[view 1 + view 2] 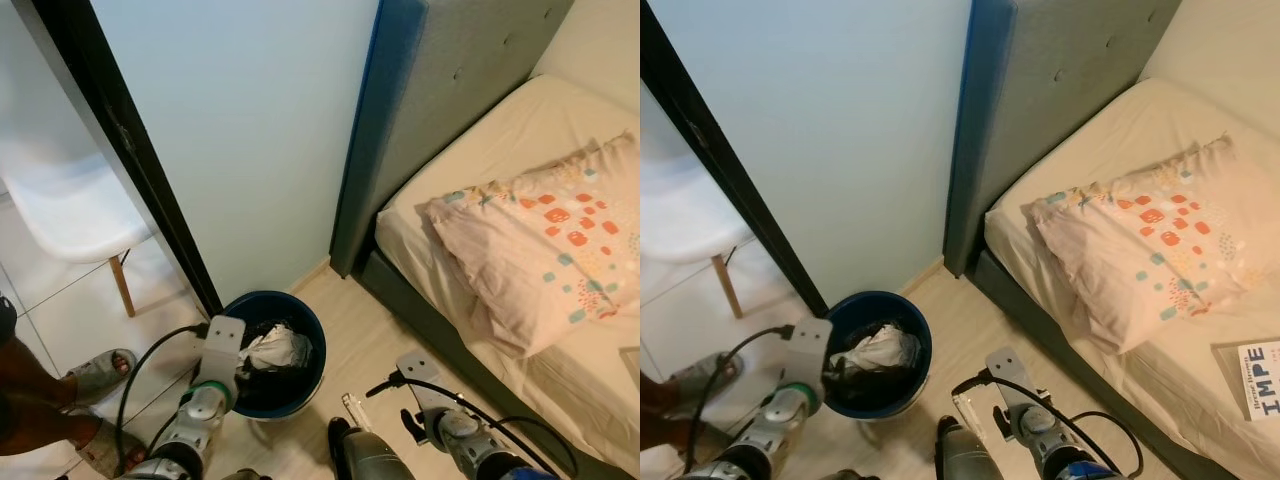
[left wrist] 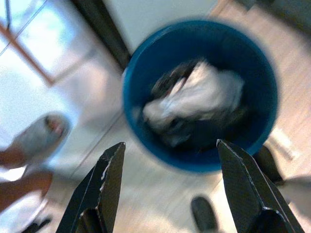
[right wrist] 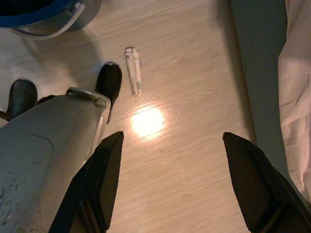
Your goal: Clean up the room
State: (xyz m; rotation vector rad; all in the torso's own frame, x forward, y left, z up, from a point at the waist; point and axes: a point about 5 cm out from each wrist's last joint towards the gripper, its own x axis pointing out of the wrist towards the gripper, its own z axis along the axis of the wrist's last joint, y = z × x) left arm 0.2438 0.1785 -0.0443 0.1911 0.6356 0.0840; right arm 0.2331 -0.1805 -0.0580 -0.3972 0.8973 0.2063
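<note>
Wrapper (image 3: 133, 71) on floor beside my foot; both hands wide open, empty. Risk: flat litter slips my pinch.

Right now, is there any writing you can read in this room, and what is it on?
"IMPE": big dark letters on a white booklet lying on the bed, cut off by the picture's edge; the small line beside them is too small to read.
The small white packet on the floor has dark marks, too blurred to read.
Nothing readable on the blue bin or the pillow.
</note>
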